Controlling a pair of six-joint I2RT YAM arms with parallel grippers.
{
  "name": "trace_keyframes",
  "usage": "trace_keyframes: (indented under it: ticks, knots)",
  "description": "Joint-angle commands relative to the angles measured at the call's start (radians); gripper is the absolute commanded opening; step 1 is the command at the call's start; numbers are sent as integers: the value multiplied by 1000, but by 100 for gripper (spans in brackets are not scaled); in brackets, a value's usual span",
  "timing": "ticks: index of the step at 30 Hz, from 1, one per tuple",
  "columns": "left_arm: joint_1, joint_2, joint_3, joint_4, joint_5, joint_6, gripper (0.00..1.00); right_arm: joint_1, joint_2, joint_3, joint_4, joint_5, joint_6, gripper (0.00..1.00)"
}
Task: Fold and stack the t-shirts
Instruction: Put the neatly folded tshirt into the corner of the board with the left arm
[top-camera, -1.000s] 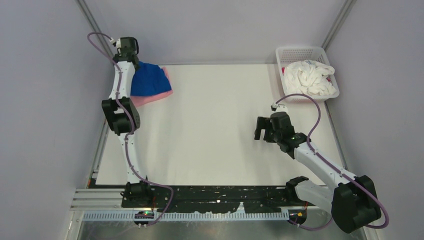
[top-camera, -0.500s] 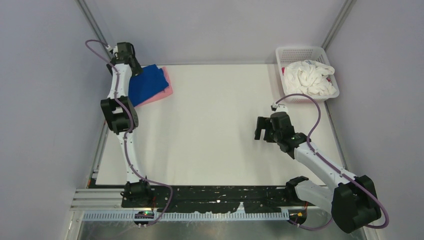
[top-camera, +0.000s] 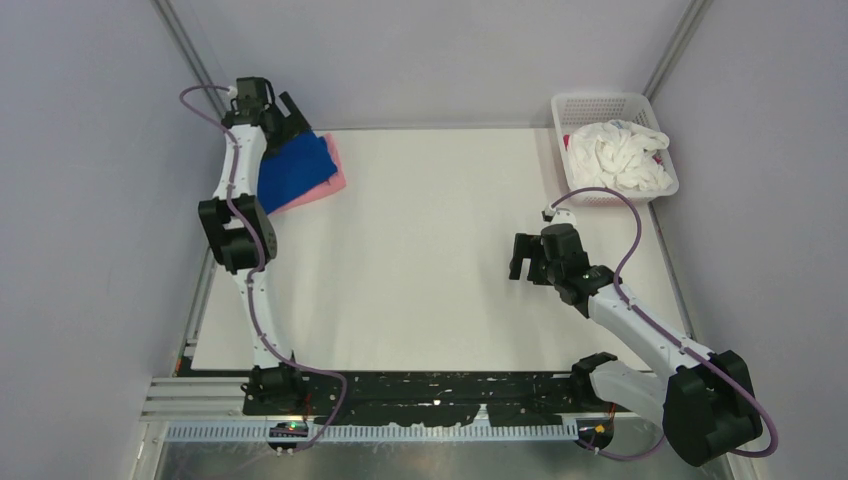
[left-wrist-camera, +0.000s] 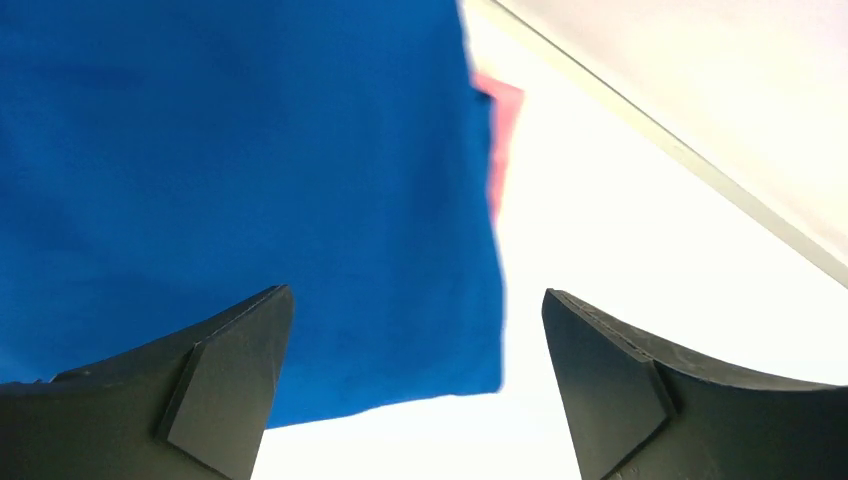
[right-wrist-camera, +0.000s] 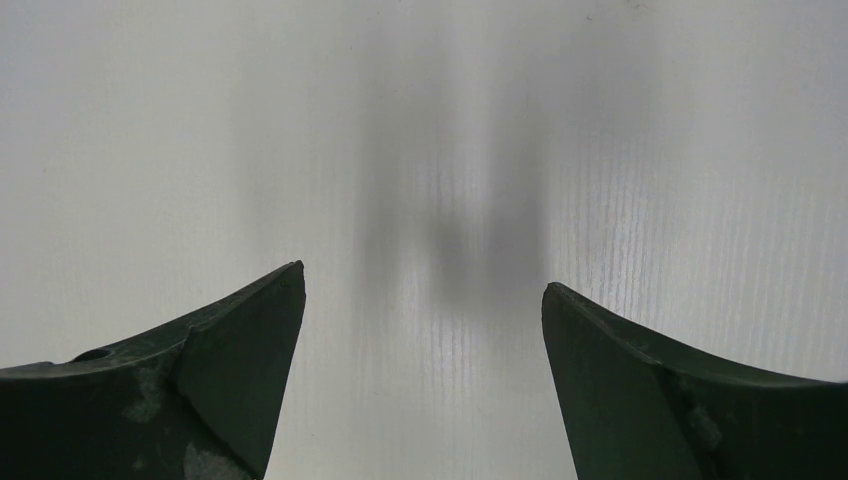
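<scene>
1. blue t-shirt (top-camera: 296, 170) lies folded on top of pink t-shirt (top-camera: 336, 183), at far left corner of bench (top-camera: 430, 250).
2. left fingers (top-camera: 295, 113) spread apart, released, over the blue cloth.
3. right fingers (top-camera: 518, 258) spread, holding nothing, over bare bench right of centre.

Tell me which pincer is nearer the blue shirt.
Left. The left pincer is right over the blue shirt; the right pincer hangs over bare table, far to its right.
</scene>
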Motion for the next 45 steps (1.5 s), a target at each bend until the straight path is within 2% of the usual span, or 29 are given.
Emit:
trace_keyframes:
  ticks: [1,8,12,17,26,33,40,45]
  knots:
    - [-50,-4,10,55,226,-112,100,-2,0,34,23,19,-11,95]
    - [-108,62,-65,142,334,-204,100,-1,-8,29,26,18,-11,95]
    - [-152,113,-32,90,306,-197,100,-2,-5,28,24,20,-10,95]
    - [-155,171,-43,38,300,-244,100,-3,-13,25,23,28,-9,95]
    - [-158,207,-46,86,429,-290,100,-3,-20,23,18,32,-9,95]
    - [-162,76,-9,65,396,-182,100,-2,-29,22,17,34,-9,96]
    - [-142,-116,-176,148,308,-127,100,-2,-21,24,17,39,-9,96]
    - [-80,-125,-247,199,305,-182,100,-2,-8,30,18,41,-9,95]
